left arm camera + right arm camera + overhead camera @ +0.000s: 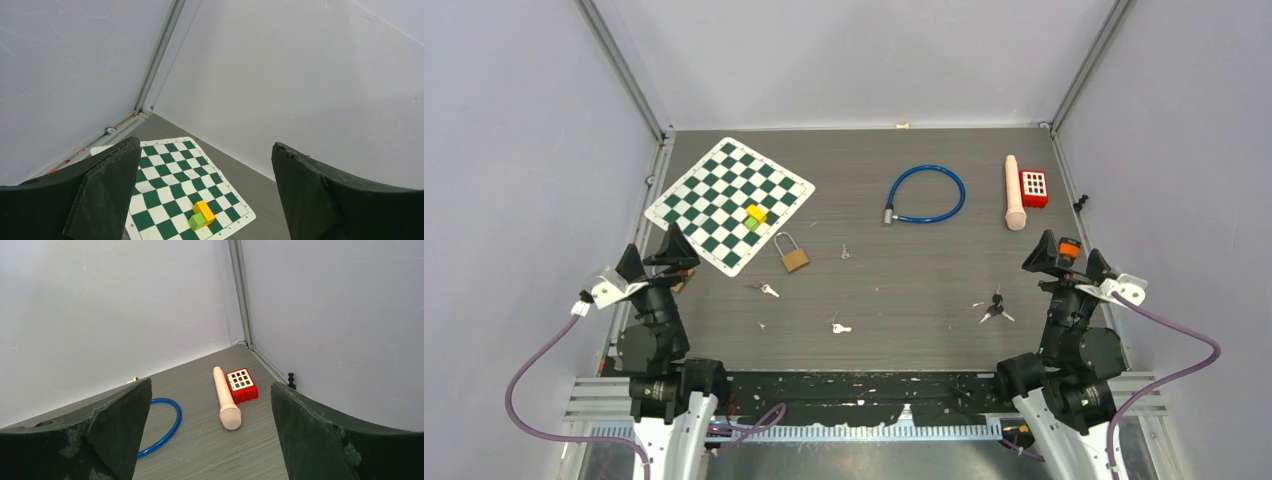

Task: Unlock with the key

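Top external: brass padlock [794, 258], silvery key [769, 290]

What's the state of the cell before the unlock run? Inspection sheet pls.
Surface: grey table, no spills seen.
Job's things: padlock lying flat near the chessboard corner; blue cable lock farther back; loose key, second key and key bunch all on the table, none in a lock.
Clutter: chessboard mat carrying a yellow block touching a green block; pink stick beside a red block.
Hands: left hand open, empty; right hand open, empty.
Cables: left purple cable and right purple cable loop off the wrists, outside the table.
Surroundings: grey walls; brass-coloured object by the left hand, orange-black object by the right hand, small black object at the right wall.
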Controlling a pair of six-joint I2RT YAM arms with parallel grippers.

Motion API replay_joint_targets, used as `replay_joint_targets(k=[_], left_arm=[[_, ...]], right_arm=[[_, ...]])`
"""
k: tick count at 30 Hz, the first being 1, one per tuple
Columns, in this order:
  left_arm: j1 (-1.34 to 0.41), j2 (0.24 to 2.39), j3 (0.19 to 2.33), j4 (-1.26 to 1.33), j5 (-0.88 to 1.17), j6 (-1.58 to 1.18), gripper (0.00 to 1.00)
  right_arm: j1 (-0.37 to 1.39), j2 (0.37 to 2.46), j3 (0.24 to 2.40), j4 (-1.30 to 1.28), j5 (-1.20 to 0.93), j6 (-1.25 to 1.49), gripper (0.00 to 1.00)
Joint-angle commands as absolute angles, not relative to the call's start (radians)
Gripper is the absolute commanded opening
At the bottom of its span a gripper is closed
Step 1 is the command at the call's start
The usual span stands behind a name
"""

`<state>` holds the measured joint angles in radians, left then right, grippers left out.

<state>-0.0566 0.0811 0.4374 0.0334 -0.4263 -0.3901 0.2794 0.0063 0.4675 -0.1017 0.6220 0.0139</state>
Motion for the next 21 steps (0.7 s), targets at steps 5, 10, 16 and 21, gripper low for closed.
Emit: replay_joint_targets(k=[5,10,16,21], left_arm=[[-0.045,0.111,0.471,0.053,-0.441,-0.406,1.00],[-0.045,0.245,0.519,-0.034,-0.499,-0.433,1.00],[-0.044,0.517,0.687,-0.336,-0.557,-0.512,1.00],[-0.039,0.756,0.863,-0.639,-0.572,-0.585,1.00]], right_arm=[[0.283,-0.019,0.472,-0.076,0.617,0.006,0.95],[0.284,-0.017,0.467,-0.072,0.598,0.008,0.96],[0.289,-0.036,0.467,-0.087,0.562,0.021,0.95],[0.314,-0.054,0.469,-0.096,0.557,0.026,0.95]])
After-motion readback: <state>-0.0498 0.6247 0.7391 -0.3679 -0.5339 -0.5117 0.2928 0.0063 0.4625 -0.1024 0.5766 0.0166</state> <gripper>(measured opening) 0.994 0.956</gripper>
